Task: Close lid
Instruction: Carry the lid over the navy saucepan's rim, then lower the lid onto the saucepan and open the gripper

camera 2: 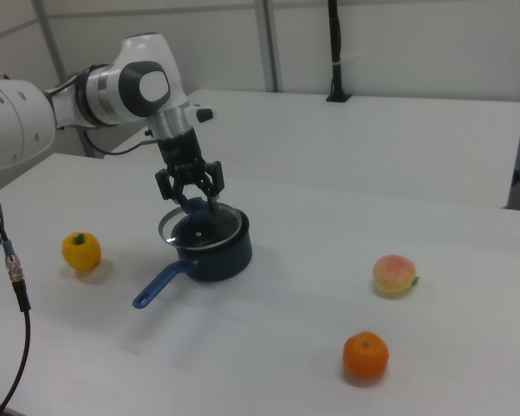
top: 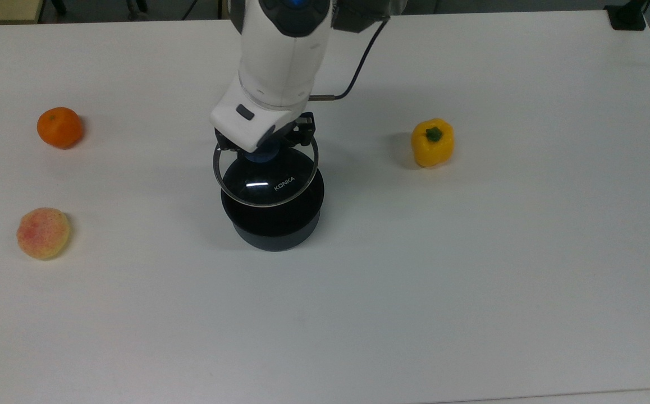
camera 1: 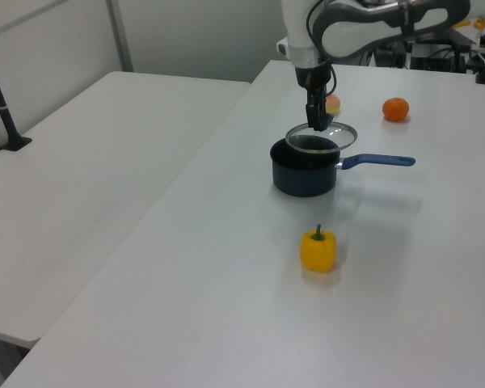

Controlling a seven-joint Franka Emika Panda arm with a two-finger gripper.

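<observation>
White table [top: 471, 280] — gripper [camera 2: 191, 204] clamped on the lid [top: 271, 185] by its blue knob, lid hovering just above saucepan [top: 271, 227].

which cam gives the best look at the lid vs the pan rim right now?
The right view: the lid hangs from the gripper just above the saucepan, apart from its rim. The top view shows the lid as a full ring offset over the opening. The left view shows it at a slant, an open ellipse.
</observation>
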